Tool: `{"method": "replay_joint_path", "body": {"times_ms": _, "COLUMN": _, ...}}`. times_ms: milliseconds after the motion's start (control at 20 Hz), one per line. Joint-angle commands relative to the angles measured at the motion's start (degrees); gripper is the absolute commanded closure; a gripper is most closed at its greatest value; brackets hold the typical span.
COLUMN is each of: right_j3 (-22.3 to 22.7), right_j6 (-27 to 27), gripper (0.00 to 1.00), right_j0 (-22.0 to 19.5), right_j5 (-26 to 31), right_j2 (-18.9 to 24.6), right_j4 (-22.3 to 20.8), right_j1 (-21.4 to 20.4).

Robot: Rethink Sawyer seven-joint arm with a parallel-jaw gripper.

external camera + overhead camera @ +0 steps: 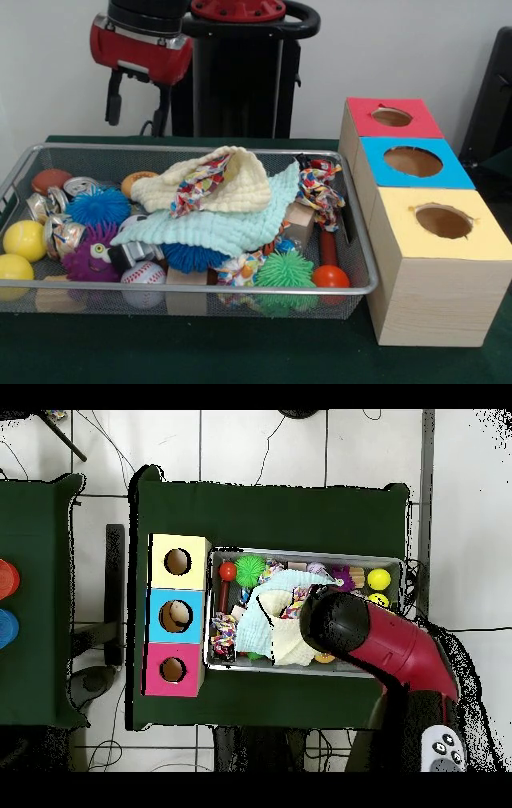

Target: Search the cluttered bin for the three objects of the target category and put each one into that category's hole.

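Observation:
A wire mesh bin point(200, 289) holds a heap of things: a cream cloth point(228, 192), a mint cloth point(232, 228), patterned rags point(320, 192), yellow balls point(24, 240), a baseball point(144, 276), spiky blue point(98, 206) and green point(284, 270) balls, a purple toy point(92, 258), crushed cans point(78, 186) and wooden blocks point(298, 224). Right of the bin stand red point(364, 120), blue point(376, 172) and yellow point(400, 232) topped boxes, each with a round hole. The red arm head point(141, 48) hangs above the bin's far left corner. From overhead the arm point(345, 624) covers the gripper.
An orange ball point(330, 277) and a red stick point(327, 246) lie in the bin's near right corner. The bin point(305, 554) and boxes point(178, 562) sit on a green table cover point(280, 514). A second green table with red and blue items point(5, 579) stands aside.

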Motion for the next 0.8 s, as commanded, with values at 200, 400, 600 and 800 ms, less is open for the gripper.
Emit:
{"method": "replay_joint_path", "body": {"times_ms": 200, "right_j3": 0.79, "right_j6": 1.15, "gripper": 0.0, "right_j0": -6.39, "right_j5": -2.11, "right_j2": 11.14, "right_j4": -0.42, "right_j1": 0.76}}
{"method": "replay_joint_path", "body": {"times_ms": 400, "right_j3": 2.39, "right_j6": -2.44, "gripper": 0.0, "right_j0": -10.26, "right_j5": -2.16, "right_j2": 17.66, "right_j4": 0.08, "right_j1": 0.49}}
{"method": "replay_joint_path", "body": {"times_ms": 600, "right_j3": 2.28, "right_j6": -2.81, "gripper": 0.0, "right_j0": -11.98, "right_j5": -1.83, "right_j2": 20.67, "right_j4": -1.04, "right_j1": 0.69}}
{"method": "replay_joint_path", "body": {"times_ms": 800, "right_j3": 2.02, "right_j6": -1.79, "gripper": 0.0, "right_j0": -12.52, "right_j5": -1.55, "right_j2": 21.32, "right_j4": -2.44, "right_j1": 0.6}}
